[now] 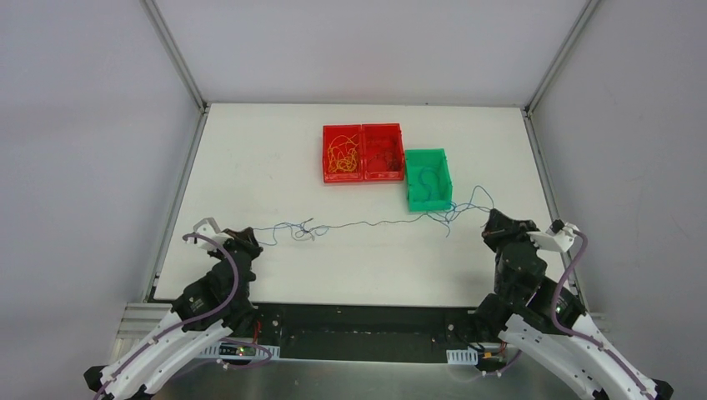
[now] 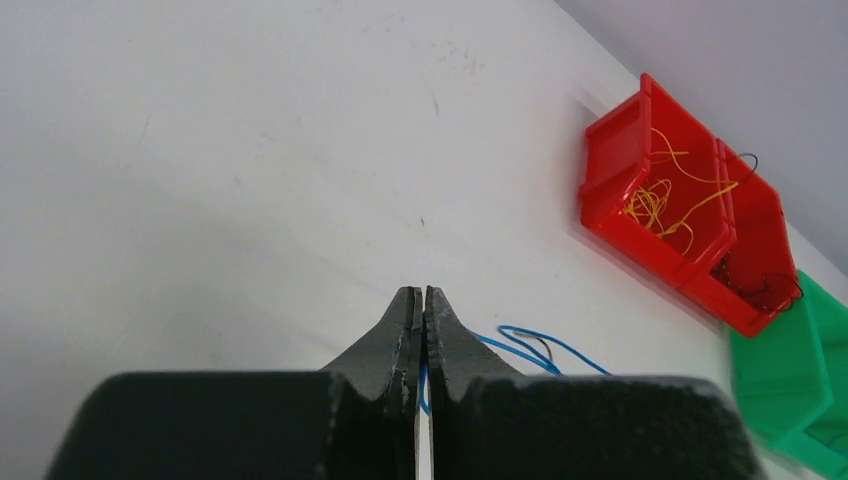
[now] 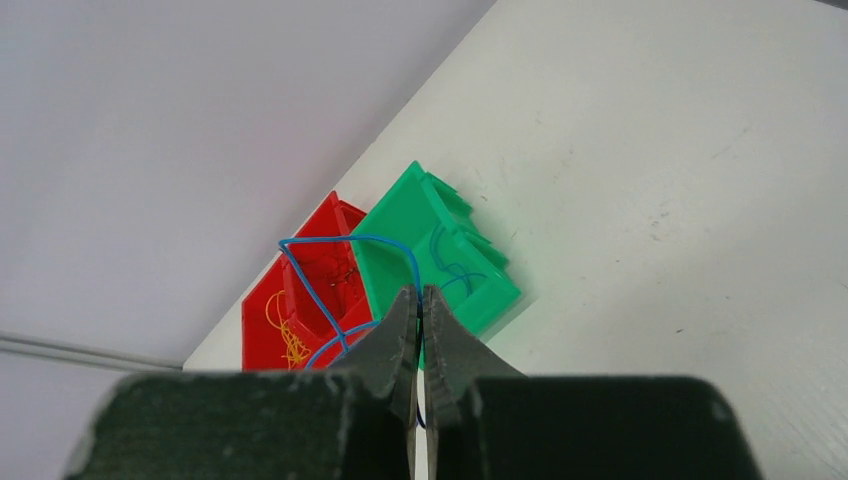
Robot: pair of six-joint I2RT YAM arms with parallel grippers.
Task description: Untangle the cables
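1. From above, I saw the hair-thin blue wire point(image 1: 375, 223) stretched across the white table point(image 1: 250, 150) between the left gripper point(image 1: 249, 237) and the right gripper point(image 1: 492, 218), with a small snarl point(image 1: 304, 229) near the left end.
2. On the left wrist, the jaws were closed, apparently pinching the strand, which was half hidden.
3. On the right wrist, the jaws were closed on a blue loop. I judged the pull-apart was in hand. The next move called for opening the left gripper.

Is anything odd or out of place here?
Yes. A blue cable, pinched by the left gripper and right gripper, stretches across the table with a small knot near its left end. The green bin sits out of line with the red bins.
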